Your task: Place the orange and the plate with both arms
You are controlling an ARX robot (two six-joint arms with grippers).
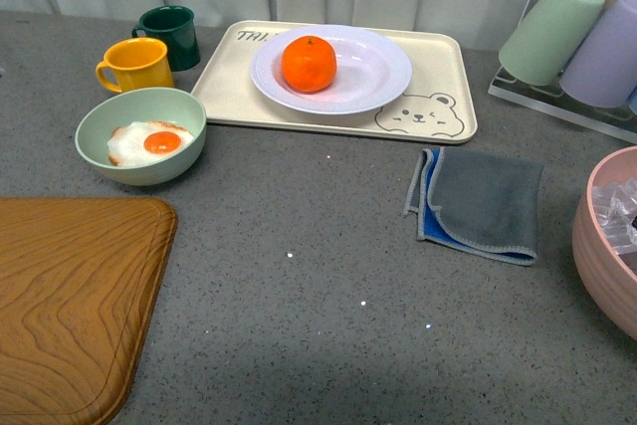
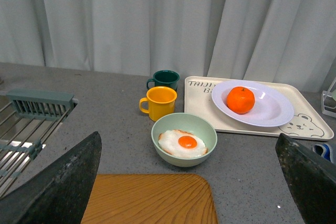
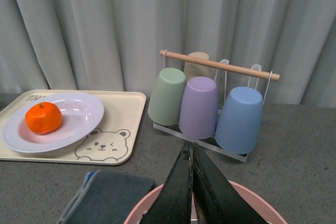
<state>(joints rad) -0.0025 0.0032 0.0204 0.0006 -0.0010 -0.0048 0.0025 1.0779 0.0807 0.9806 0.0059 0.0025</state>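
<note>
**Orange sits in the white plate on the bear tray**

The orange (image 1: 309,63) rests inside the white plate (image 1: 373,82), a bit left of the plate's middle. The plate sits on the beige bear tray (image 1: 438,72), and it hides part of the letters printed at the tray's far left corner. Left of the tray stand a yellow mug (image 1: 134,64) and a dark green mug (image 1: 170,34). In front of the mugs is a pale green bowl (image 1: 109,121) with a fried egg (image 1: 151,142) in it. A gray cloth (image 1: 482,200) lies on the tabletop (image 1: 299,286) near the tray's front right corner. A blue layer peeks out under the cloth.

A wooden cutting board (image 1: 70,296) is cut off at the near left edge. A pink bowl (image 1: 597,246) is cut off at the right edge, and what is inside it is hard to make out. The cup rack (image 3: 210,103) right of the tray holds upside-down cups.

No arm shows in the front view. The left pincer (image 2: 189,182) is spread wide, with only its dark tips showing. The right pincer (image 3: 192,182) is pressed together above the pink bowl.
</note>
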